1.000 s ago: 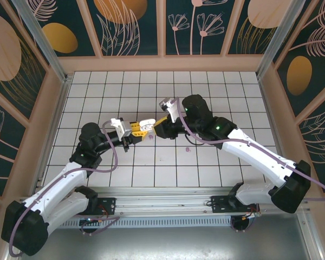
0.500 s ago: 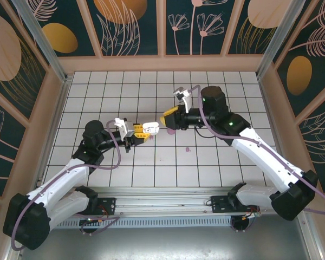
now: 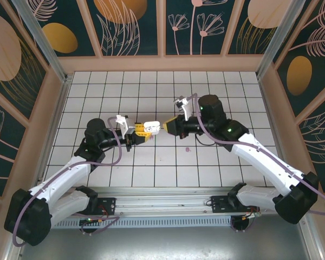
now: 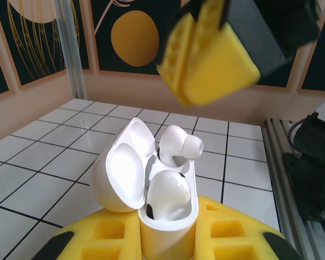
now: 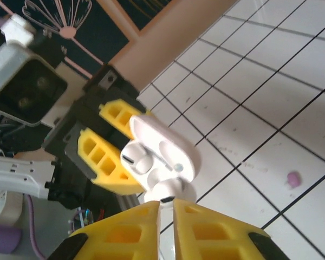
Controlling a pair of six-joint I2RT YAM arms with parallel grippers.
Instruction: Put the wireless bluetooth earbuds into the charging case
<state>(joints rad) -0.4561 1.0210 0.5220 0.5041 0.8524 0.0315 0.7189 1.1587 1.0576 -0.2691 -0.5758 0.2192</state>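
- At frame bottom, the left hand (image 4: 168, 238) clamps the open charging case (image 4: 119, 179), which carries a seated earbud (image 4: 165, 194) and a raised earbud (image 4: 180, 147).
- The right hand (image 4: 206, 70), at top, has its fingers nearly together (apparently empty); the next move is likely pressing the raised earbud flush.

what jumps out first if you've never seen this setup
Mid-table, the left gripper holds an open white charging case, one white earbud seated and a second earbud sticking half out. The right gripper, fingers nearly together, hangs close over it, and a tiny purple piece lies loose on the tiles.
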